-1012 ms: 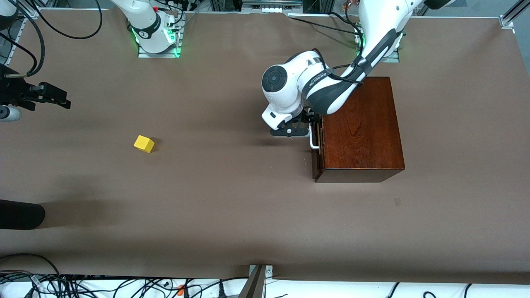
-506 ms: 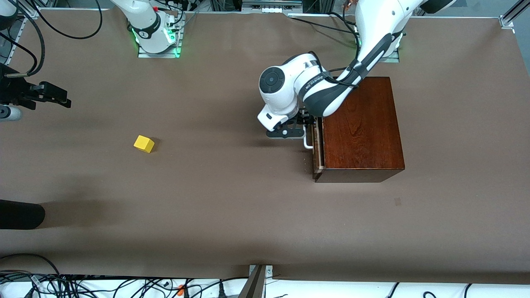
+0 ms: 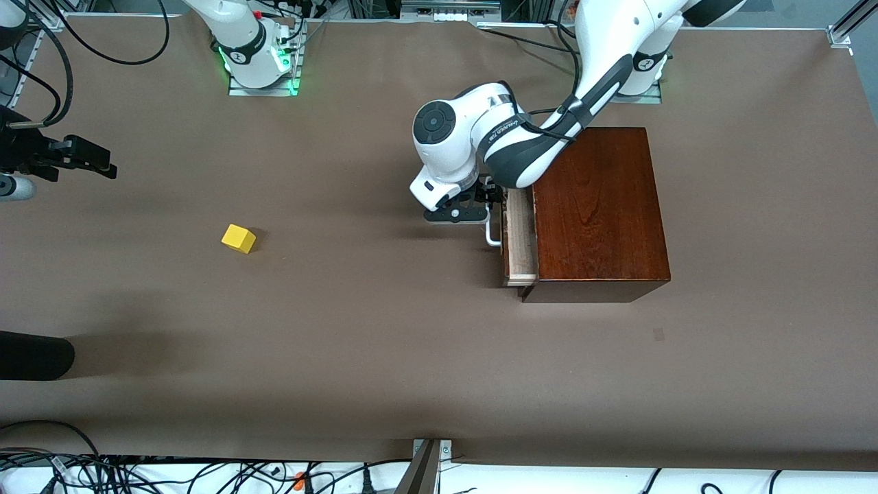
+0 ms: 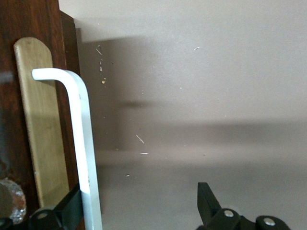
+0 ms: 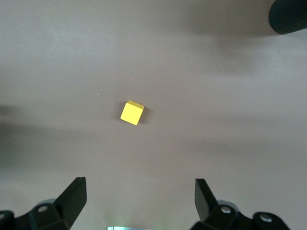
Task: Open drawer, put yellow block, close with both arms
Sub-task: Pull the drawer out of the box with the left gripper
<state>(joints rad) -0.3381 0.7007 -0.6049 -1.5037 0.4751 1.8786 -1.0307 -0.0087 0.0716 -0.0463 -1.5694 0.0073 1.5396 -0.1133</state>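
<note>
Front view: my left gripper (image 3: pixel 458 214) is at the handle (image 3: pixel 491 233) of the partly open drawer (image 3: pixel 520 240); the yellow block (image 3: pixel 239 239) sits well apart toward the right arm's end.

Left wrist: fingers (image 4: pixel 72 207) spread, one touching the handle.

Right wrist: right gripper (image 5: pixel 139 203) spread wide, hanging over the block (image 5: pixel 132 112).

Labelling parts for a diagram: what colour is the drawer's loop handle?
White; the handle shows best in the left wrist view.

Front view high, faces bases, whole table (image 3: pixel 384 357). Left wrist close on handle (image 4: pixel 81 143). Right wrist higher, perhaps.
</note>
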